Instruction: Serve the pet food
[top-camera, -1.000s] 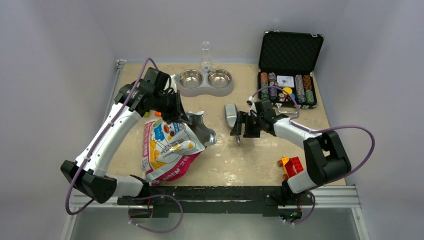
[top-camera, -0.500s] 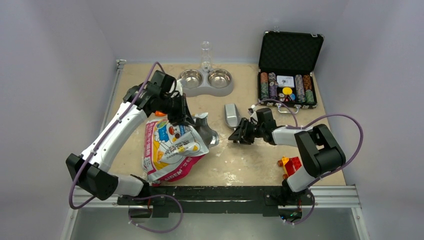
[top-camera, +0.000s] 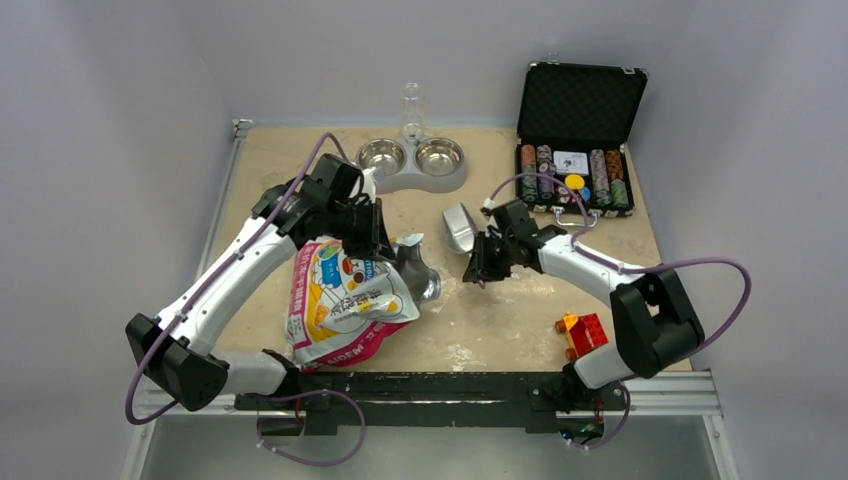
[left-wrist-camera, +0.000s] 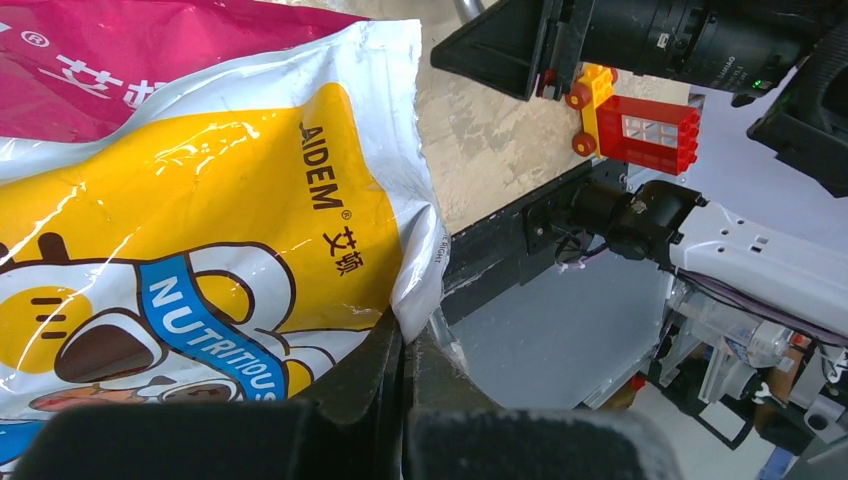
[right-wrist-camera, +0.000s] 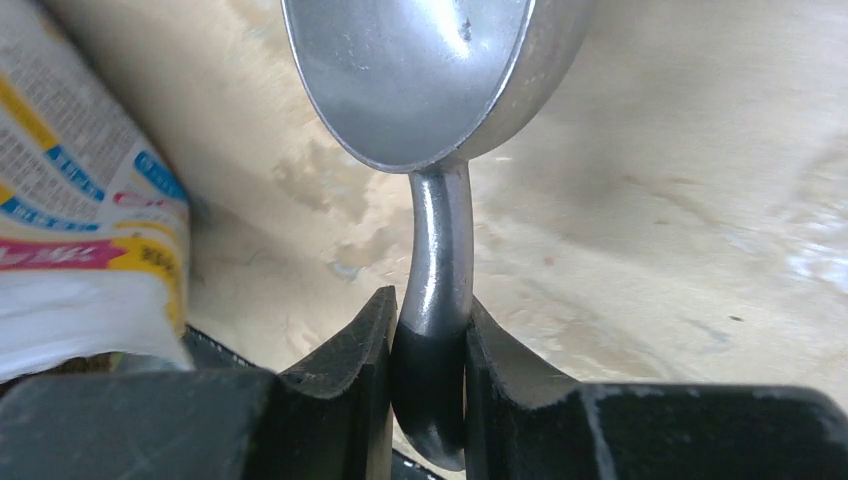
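From above, the left gripper (top-camera: 368, 236) is pinched shut on the top edge of the bag (top-camera: 340, 300), holding its silver mouth up and open to the right. Just right of that mouth, the right gripper (top-camera: 476, 266) sits at the handle of the scoop (top-camera: 459, 228). The twin bowl (top-camera: 410, 182) stands beyond the bag. No pet food shows; it is presumably inside the bag.

In the left wrist view, the fingers (left-wrist-camera: 360, 390) are fully closed, with the bag's (left-wrist-camera: 200, 200) seam nipped between them.

In the right wrist view, the gripper (right-wrist-camera: 430, 385) is closed narrowly on the handle's dark end. The scoop's (right-wrist-camera: 420, 70) bowl is empty, and the bag (right-wrist-camera: 80, 200) lies to its left.

The grip is far out on the handle, so the scoop may pivot. It is best lifted slowly and level, then entered into the bag's mouth hollow side up while the left arm holds the edge high.
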